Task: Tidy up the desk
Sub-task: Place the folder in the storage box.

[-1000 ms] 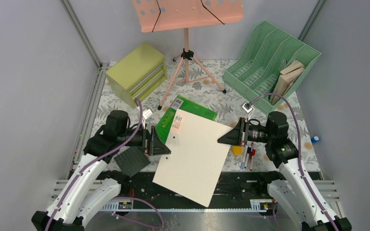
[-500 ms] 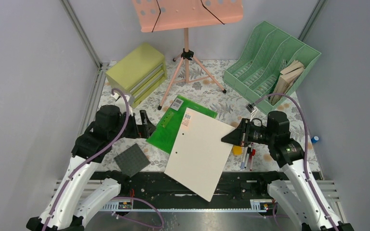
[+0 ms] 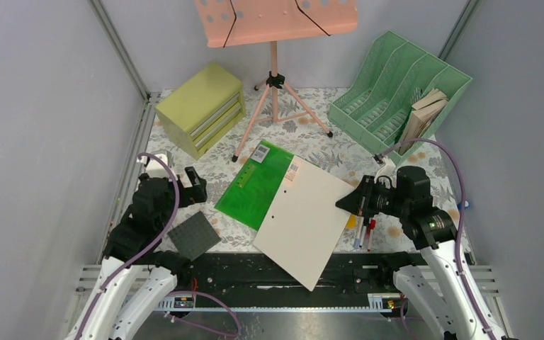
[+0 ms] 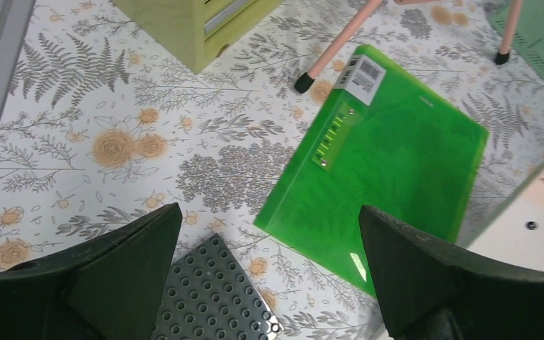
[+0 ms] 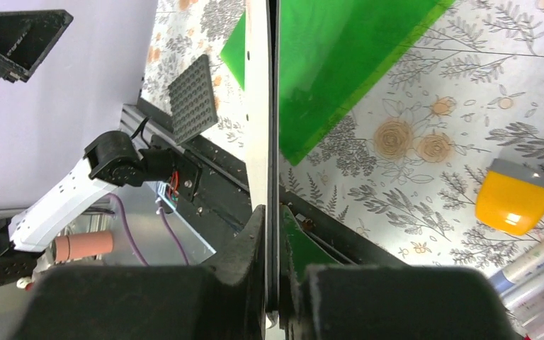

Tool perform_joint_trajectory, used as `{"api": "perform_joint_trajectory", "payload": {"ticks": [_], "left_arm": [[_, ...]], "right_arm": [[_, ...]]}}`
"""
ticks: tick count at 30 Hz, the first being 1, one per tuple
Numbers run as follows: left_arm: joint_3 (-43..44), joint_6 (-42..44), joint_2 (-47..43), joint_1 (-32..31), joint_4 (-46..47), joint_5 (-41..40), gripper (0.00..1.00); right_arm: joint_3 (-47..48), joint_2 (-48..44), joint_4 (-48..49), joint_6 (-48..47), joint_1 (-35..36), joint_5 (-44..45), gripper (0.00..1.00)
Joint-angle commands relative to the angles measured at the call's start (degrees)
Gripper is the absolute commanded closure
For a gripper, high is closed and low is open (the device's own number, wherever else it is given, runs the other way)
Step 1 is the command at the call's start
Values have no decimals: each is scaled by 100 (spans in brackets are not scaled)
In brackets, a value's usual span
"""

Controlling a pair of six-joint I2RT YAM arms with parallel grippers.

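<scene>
**Right jaws pinch the white board, left jaws spread over the desk**

The desk (image 3: pixel 336 156) lies under both arms, and its fern and flower print shows between the things on it. The right jaws are over the right part of the desk, toward its near edge. They are pressed on the right edge of a white board (image 3: pixel 304 223). In the right wrist view this board (image 5: pixel 257 106) shows only as a thin edge between the two fingers. The board is tilted. Its far left part covers the right side of a green folder (image 3: pixel 255 185), and its near corner reaches past the near edge of the desk, over the black rail. I cannot tell if the board touches the folder.

The left jaws are spread wide and hold nothing. They hang above the left part of the desk, near its left edge. Below them the left wrist view shows bare print, with a grey studded plate (image 4: pixel 216 297) toward the near edge and the green folder to the right.

Some markers (image 3: pixel 365 230) and a small yellow object (image 5: pixel 517 202) lie on the desk just under the right jaws. An olive-yellow drawer cabinet (image 3: pixel 202 106) stands at the far left corner, and a green file rack (image 3: pixel 389 78) at the far right corner.
</scene>
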Motion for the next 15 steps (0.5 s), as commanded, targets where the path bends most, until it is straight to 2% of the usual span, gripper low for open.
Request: {"api": "perform_joint_trajectory", "payload": {"ticks": [1, 6, 11, 13, 15], "left_arm": [[-379, 186, -229, 15, 526, -508, 1], [-509, 79, -245, 16, 325, -711, 1], [-380, 204, -191, 18, 251, -571, 1], [-466, -66, -196, 16, 155, -699, 1], [-606, -826, -220, 19, -139, -1206, 1]], "right_arm": [[312, -42, -15, -135, 6, 489, 100], [392, 40, -35, 6, 4, 686, 100], [601, 12, -289, 318, 5, 1464, 100], [671, -26, -318, 373, 4, 1689, 100], [713, -44, -306, 467, 6, 1974, 100]]}}
